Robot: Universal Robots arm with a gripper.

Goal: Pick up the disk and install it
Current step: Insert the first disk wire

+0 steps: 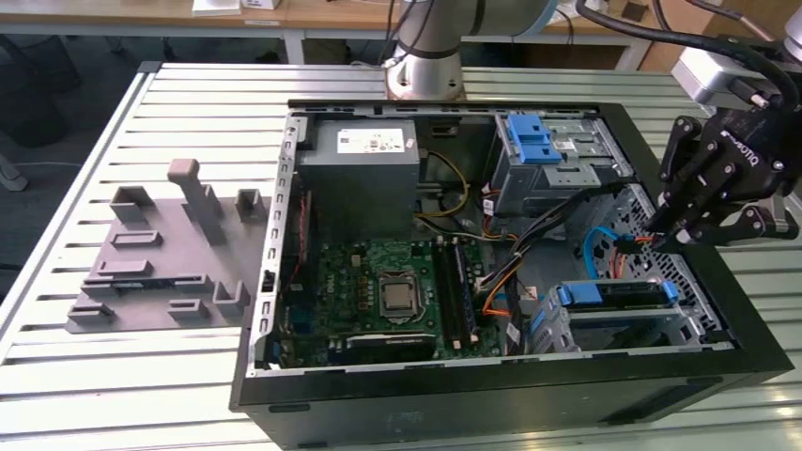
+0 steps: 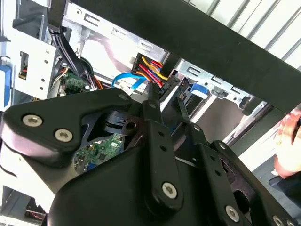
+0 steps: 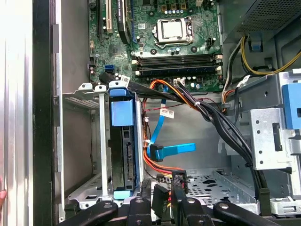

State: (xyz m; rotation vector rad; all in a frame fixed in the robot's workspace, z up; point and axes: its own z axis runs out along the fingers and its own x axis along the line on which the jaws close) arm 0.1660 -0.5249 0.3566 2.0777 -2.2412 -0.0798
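The disk (image 1: 614,295) sits in its blue carrier inside the lower drive cage, at the near corner of the open computer case on the exterior view's right. In the first wrist view the disk (image 3: 124,146) stands edge-on in that cage. My gripper (image 1: 655,237) hangs over the case's side wall, just beyond the disk. Its fingers (image 2: 151,107) are partly open around a black power connector (image 2: 162,87) with red, yellow and orange wires. The same connector (image 3: 161,195) shows between the fingertips of the gripper (image 3: 164,206), beside the disk's cage.
A loose blue flat cable (image 3: 171,149) lies on the case floor by the cage. An upper metal cage with a blue latch (image 1: 544,146), the grey power supply (image 1: 363,167) and the motherboard (image 1: 389,282) fill the case. A grey fixture plate (image 1: 163,263) lies beside it. A person's hand (image 2: 288,141) is near.
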